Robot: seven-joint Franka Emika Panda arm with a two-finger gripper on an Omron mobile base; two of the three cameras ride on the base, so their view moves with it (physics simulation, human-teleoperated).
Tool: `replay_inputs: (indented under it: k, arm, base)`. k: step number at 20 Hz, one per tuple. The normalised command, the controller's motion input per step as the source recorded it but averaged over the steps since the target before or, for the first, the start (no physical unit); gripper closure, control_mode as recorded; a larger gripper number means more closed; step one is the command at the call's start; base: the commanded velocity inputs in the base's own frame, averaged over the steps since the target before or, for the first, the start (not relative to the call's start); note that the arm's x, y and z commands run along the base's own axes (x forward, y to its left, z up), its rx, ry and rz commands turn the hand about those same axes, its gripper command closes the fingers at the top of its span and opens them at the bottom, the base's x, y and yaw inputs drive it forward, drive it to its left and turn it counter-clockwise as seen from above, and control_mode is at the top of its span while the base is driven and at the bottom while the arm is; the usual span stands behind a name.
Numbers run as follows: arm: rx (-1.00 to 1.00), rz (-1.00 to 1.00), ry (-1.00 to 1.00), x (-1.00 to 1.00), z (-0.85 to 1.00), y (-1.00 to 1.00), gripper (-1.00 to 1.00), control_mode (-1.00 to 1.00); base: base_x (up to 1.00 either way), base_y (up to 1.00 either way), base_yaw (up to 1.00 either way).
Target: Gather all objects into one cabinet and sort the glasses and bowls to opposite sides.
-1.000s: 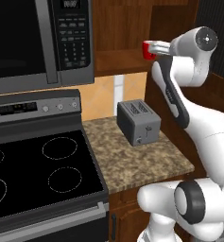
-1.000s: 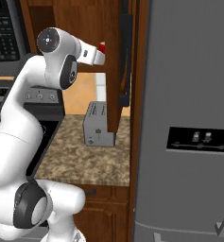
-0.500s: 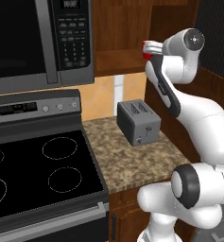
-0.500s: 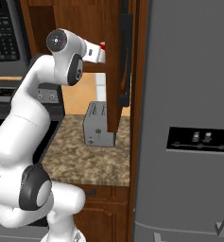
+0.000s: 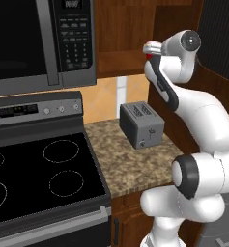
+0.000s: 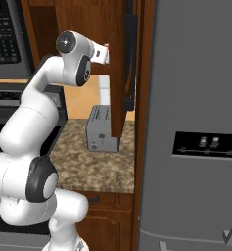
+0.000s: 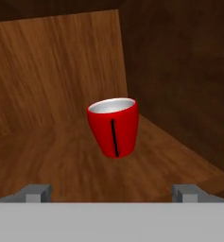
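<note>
Claw (image 7: 111, 193) open, tips spread wide at the bottom of the hand view, gripping nothing. Red cup (image 7: 113, 126) sits on the wooden shelf (image 7: 61, 160) inside the cabinet (image 7: 52, 61), ahead of the tips and apart from them, near the right inner wall; pale inside, one dark vertical stripe on its near face. From the left base view the arm reaches up into the cabinet above the worktop (image 5: 130, 159). Grey toaster (image 5: 141, 124) stands on the worktop, stove (image 5: 38, 173) to its left, microwave (image 5: 38, 43) above the stove. Fridge (image 6: 196, 122) at right.
</note>
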Motion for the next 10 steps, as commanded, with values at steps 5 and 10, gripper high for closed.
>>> replay_inputs:
  k: [5,10]
  arm:
    - [0.00,0.00,0.00,0.27,0.00,-0.13,-1.00,-1.00]
    - [0.00,0.00,0.00,0.25,0.00,0.00,-1.00,-1.00]
  base:
    - [0.00,0.00,0.00]
    - [0.00,0.00,0.00]
